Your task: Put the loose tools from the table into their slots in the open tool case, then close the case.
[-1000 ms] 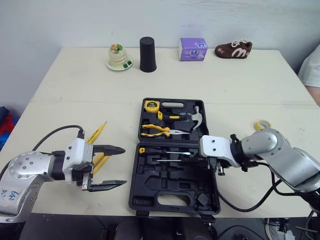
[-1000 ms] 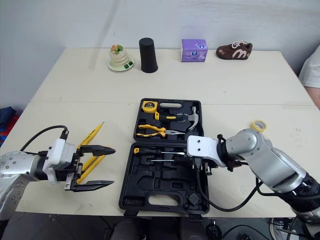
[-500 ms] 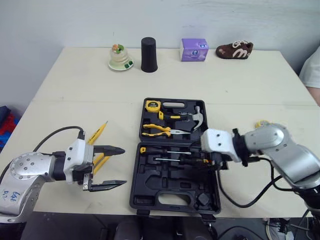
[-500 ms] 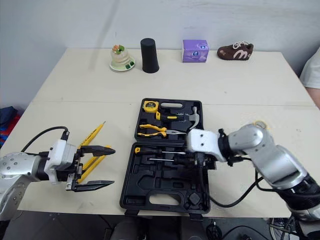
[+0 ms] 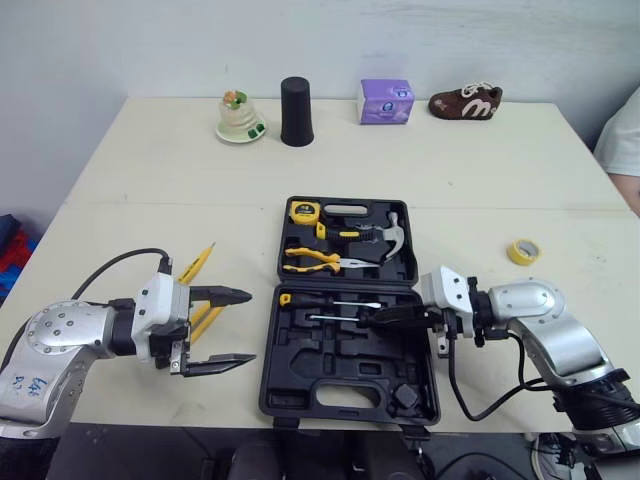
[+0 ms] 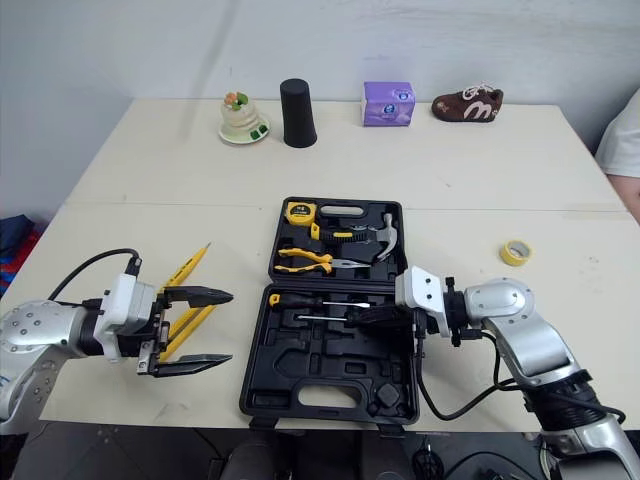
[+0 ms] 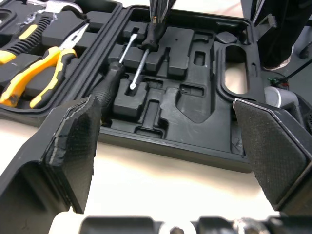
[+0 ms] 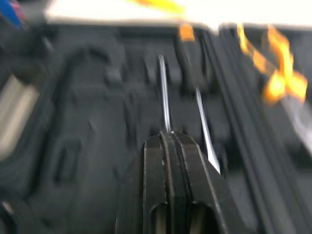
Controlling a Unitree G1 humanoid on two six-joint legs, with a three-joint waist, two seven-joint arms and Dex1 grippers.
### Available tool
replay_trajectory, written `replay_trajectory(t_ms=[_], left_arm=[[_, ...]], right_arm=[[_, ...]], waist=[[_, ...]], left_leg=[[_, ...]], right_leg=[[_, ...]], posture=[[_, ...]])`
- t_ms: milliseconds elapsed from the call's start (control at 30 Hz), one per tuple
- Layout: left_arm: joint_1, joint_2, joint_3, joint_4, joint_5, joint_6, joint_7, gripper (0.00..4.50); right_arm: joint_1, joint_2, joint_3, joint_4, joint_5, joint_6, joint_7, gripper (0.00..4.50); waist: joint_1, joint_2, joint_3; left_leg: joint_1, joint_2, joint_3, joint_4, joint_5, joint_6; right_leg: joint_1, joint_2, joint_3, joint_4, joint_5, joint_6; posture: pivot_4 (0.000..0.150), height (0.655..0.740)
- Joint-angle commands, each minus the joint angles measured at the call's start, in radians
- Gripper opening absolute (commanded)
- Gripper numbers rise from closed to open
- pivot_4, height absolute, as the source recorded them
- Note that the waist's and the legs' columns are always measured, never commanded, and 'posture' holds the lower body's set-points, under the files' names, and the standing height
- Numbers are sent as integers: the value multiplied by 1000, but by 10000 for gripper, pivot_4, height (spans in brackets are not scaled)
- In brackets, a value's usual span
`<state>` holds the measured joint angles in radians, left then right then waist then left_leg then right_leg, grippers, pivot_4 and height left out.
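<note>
black tool case [image 5: 322,368], yellow-handled pliers [image 5: 310,260], purple box [image 5: 386,100]

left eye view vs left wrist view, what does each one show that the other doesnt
The left eye view adds the yellow tape roll, black cup, purple box, brown shoe and yellow tools lying by the open left tool. The left wrist view adds the scuffed edge of that tool's finger pad. Both share the open tool case, pliers, screwdrivers and the shut right tool at one screwdriver's handle.
</note>
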<state>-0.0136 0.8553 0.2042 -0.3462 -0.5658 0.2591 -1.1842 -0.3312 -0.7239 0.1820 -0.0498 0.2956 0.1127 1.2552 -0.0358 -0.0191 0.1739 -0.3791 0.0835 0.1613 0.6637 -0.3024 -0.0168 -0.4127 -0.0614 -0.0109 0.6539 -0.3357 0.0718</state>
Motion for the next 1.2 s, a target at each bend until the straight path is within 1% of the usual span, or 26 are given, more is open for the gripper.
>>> replay_trajectory(t_ms=[33, 100, 233, 367, 567, 700, 733, 800, 1067, 1167, 1200], left_arm=[[-11, -1, 2, -11, 3, -12, 3, 45000], [-15, -1, 4, -6, 5, -12, 4, 45000], [-18, 1, 7, 1, 8, -13, 5, 45000], [-18, -1, 6, 0, 10, -11, 9, 45000], [-14, -4, -2, -6, 14, -6, 15, 45000], [-18, -4, -8, 1, 16, -7, 14, 45000], [-20, -5, -10, 4, 17, -8, 14, 45000], [-22, -7, -13, 7, 20, -10, 14, 45000], [-19, -17, -21, 8, 26, -14, 17, 45000], [-18, -19, -23, 3, 28, -11, 21, 45000], [-13, -18, -19, -2, 25, -9, 22, 45000]], right_arm=[[10, 11, 19, 38, -35, -53, 11, 594], [14, 12, 32, 59, -49, -63, 12, 594], [1, 13, 57, 101, -96, -14, -26, 594], [0, -12, 109, 68, -143, 32, -20, 594], [-10, -8, 174, -17, -209, 182, -84, 594], [-21, 12, 187, -58, -203, 240, -115, 594], [-23, 22, 186, -66, -193, 243, -120, 594], [-31, 36, 190, -70, -190, 243, -126, 594], [-67, 58, 259, -77, -228, 303, -133, 594], [-64, 60, 258, -85, -226, 313, -141, 594], [-58, 59, 235, -88, -210, 288, -142, 594]], waist=[[-2, 0, 0], [-2, 0, 0], [-5, -3, -2], [-15, -11, -7], [-20, -17, -11], [-23, -18, -12], [-23, -19, -13], [-24, -20, -14], [-40, -20, -13], [-50, -20, -13], [-50, -20, -13]], left_leg=[[1, 0, 0, 0, 0, 0], [5, 1, 1, 0, 0, -1], [9, 2, 2, -1, -1, 0], [11, 8, 2, -1, -3, -1], [13, 13, 1, -1, -4, -3], [18, 14, 1, -3, -5, -3], [23, 14, 1, -5, -5, -4], [27, 13, 1, -12, -4, -6], [28, 16, 0, -17, -1, -8], [28, 16, 0, -17, -1, -8], [27, 16, 0, -17, -1, -8]], right_leg=[[1, 0, 0, 0, 0, 0], [4, 0, 1, 0, 0, 0], [7, -1, 2, 1, 0, -1], [10, -3, 1, 0, 0, -2], [11, -2, -1, 0, -1, -7], [15, -1, -1, -1, -2, -10], [19, -1, -1, -2, -4, -14], [22, -1, 0, -4, -6, -18], [19, 1, -2, -3, -4, -17], [20, 1, -2, -3, -4, -17], [20, 1, -2, -3, -4, -17]], posture=[[1500, 7400], [1500, 7400], [1500, 7400], [1500, 7400], [1500, 7400], [1500, 7400], [1500, 7400], [1500, 7400], [1500, 7400], [1500, 7400], [1500, 7400]])
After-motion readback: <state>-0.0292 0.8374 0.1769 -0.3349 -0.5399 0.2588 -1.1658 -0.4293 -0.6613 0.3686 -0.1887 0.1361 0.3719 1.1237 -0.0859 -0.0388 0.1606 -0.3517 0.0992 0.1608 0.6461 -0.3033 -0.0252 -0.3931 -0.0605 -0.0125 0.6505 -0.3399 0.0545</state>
